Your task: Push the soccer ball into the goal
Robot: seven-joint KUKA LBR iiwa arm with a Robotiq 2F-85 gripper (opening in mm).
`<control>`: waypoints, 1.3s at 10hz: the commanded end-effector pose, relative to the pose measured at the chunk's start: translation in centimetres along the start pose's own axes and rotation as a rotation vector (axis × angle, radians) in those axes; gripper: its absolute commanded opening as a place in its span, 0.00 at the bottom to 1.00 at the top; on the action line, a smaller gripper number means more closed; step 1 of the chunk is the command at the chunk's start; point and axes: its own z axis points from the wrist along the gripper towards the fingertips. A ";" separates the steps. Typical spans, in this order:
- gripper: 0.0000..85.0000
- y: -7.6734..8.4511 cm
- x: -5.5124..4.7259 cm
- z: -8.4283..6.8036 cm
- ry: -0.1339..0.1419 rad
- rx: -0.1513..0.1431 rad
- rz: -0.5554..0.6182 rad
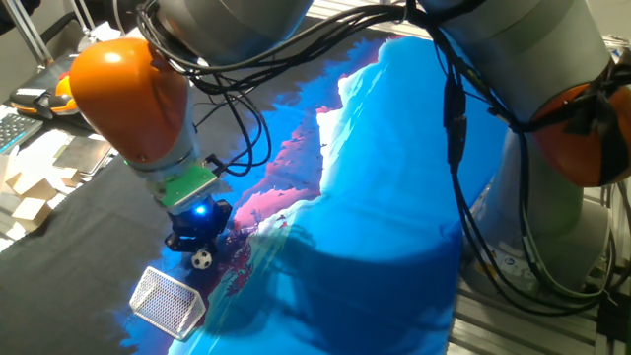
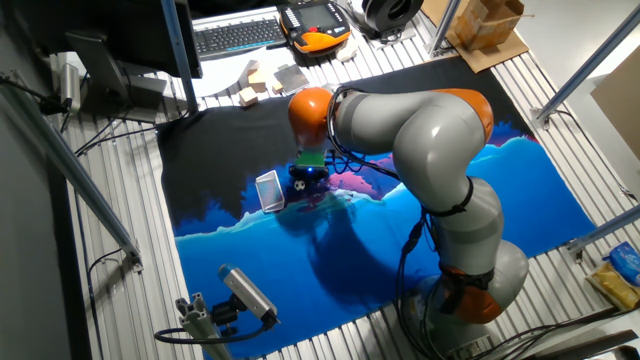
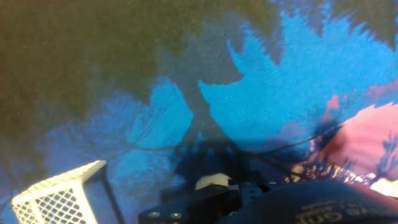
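The tiny black-and-white soccer ball [image 1: 201, 259] lies on the blue mat, right at the tip of my gripper [image 1: 196, 240]. The white wire-mesh goal [image 1: 168, 299] sits a short way beyond the ball. In the other fixed view the ball [image 2: 299, 184] is between the gripper [image 2: 306, 176] and the goal [image 2: 268, 190]. In the hand view only the ball's top [image 3: 211, 182] shows above the dark fingers [image 3: 193, 205], with the goal [image 3: 56, 196] at the lower left. The fingers form one dark mass with no gap, holding nothing.
A black cloth [image 2: 215, 150] borders the blue and pink mat [image 2: 480, 220]. Wooden blocks [image 2: 250, 95], a keyboard [image 2: 238, 35] and an orange pendant [image 2: 318, 25] lie past the cloth. A camera on a stand [image 2: 245, 295] stands at the mat's near edge.
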 end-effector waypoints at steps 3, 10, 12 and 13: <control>0.00 0.1 0.1 -0.2 -0.024 -0.018 0.030; 0.00 -0.7 -0.8 -0.7 -0.095 -0.005 0.060; 0.00 -0.6 -1.3 -0.7 -0.102 -0.012 0.063; 0.00 -0.5 -1.4 -0.6 -0.104 -0.013 0.064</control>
